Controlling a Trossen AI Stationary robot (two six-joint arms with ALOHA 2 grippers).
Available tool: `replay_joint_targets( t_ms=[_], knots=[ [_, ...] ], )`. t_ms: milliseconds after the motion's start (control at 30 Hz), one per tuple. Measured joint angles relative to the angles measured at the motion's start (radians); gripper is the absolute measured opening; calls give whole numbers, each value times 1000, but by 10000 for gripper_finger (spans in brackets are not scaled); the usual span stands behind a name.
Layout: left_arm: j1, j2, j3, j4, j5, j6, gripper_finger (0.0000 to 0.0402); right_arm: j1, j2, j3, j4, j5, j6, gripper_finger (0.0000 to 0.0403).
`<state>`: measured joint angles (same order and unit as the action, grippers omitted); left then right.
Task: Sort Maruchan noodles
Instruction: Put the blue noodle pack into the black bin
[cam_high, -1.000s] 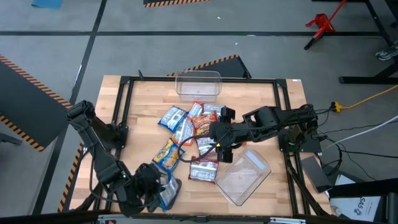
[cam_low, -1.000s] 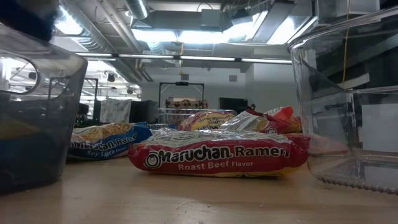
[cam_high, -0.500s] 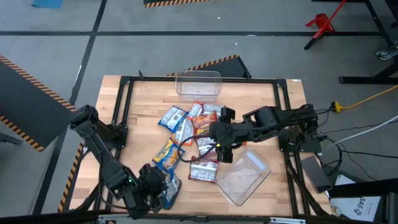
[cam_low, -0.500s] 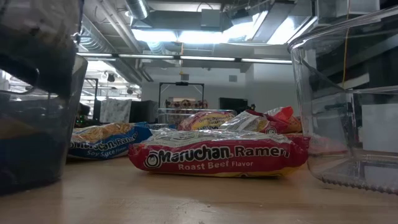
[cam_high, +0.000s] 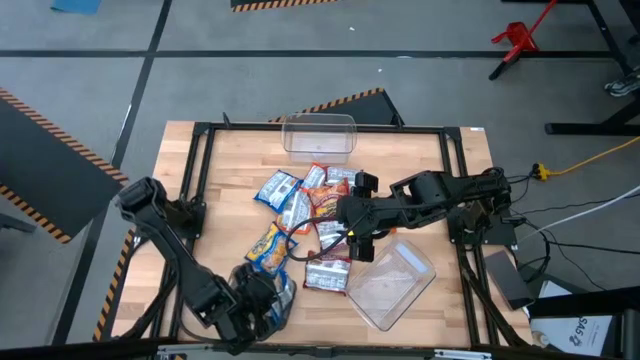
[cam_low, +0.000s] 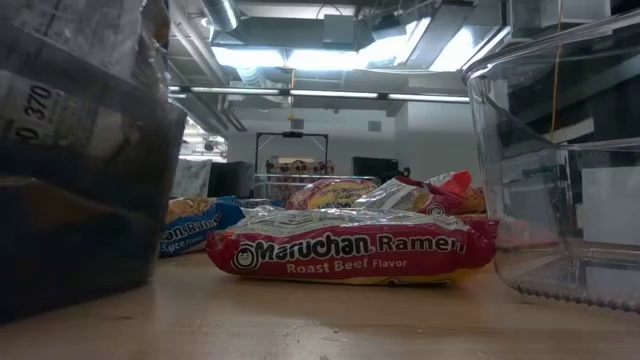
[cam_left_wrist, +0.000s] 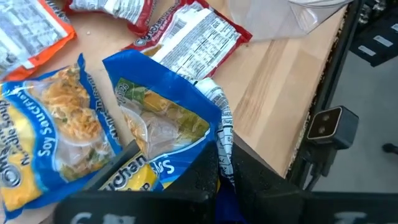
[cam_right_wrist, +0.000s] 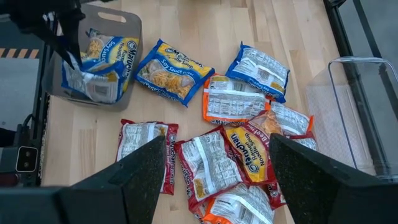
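The left gripper (cam_high: 262, 305) is clamped shut on a blue-and-yellow packet (cam_left_wrist: 163, 127), its dark fingers (cam_left_wrist: 205, 177) pinching the packet's crimped edge so that the packet hangs crumpled from them. It holds this packet over the grey tray (cam_right_wrist: 127, 59), which sits at the table's near edge, a little left of the middle, and already has another blue-and-yellow packet (cam_right_wrist: 111, 51) lying in it. In the right wrist view the held packet shows its silvery back, reaching down into the tray.

Just beside the tray, toward the table's middle, a blue-and-yellow Soy Sauce packet (cam_right_wrist: 173, 70) lies flat on the wood. Beyond that, farther from the tray, is the loose heap of noodle packets (cam_high: 315, 205): blue ones turned face down, orange-red ones, and red-and-white ones overlapping each other. One red-and-white Roast Beef packet (cam_low: 350, 255) lies nearest the table's front edge, between the tray and a clear tub (cam_high: 392, 282).

The right gripper (cam_high: 358, 238) hovers above the heap, on the side away from the tray, with its jaws spread wide and nothing between them; it touches no packet. That clear tub stands empty just beside it, at the near right. A second clear tub (cam_high: 319, 135) stands at the far edge of the wooden table (cam_high: 225, 170), well apart from the tray.
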<state>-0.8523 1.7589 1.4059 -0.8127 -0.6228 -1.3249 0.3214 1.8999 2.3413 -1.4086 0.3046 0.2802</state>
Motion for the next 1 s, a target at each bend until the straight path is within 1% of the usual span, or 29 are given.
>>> replay_joint_targets(
  t_ms=[167,433,567,700,800,867,1000],
  knots=[
    [19,26,0,34,-26,1,11,0,0,0,-1,0,0,269],
    [33,32,0,68,-11,81,16,0,0,0,-2,0,-1,269],
    [35,37,0,89,-15,118,39,0,0,0,0,-13,0,269],
    [41,36,-37,213,-16,154,69,0,0,0,5,-27,23,269],
    [50,36,-90,328,22,155,86,0,0,0,12,-27,27,269],
    [54,36,-120,358,36,154,92,0,0,0,16,-27,29,269],
    [58,36,-126,368,25,171,95,14,0,0,22,-15,48,269]
  ],
)
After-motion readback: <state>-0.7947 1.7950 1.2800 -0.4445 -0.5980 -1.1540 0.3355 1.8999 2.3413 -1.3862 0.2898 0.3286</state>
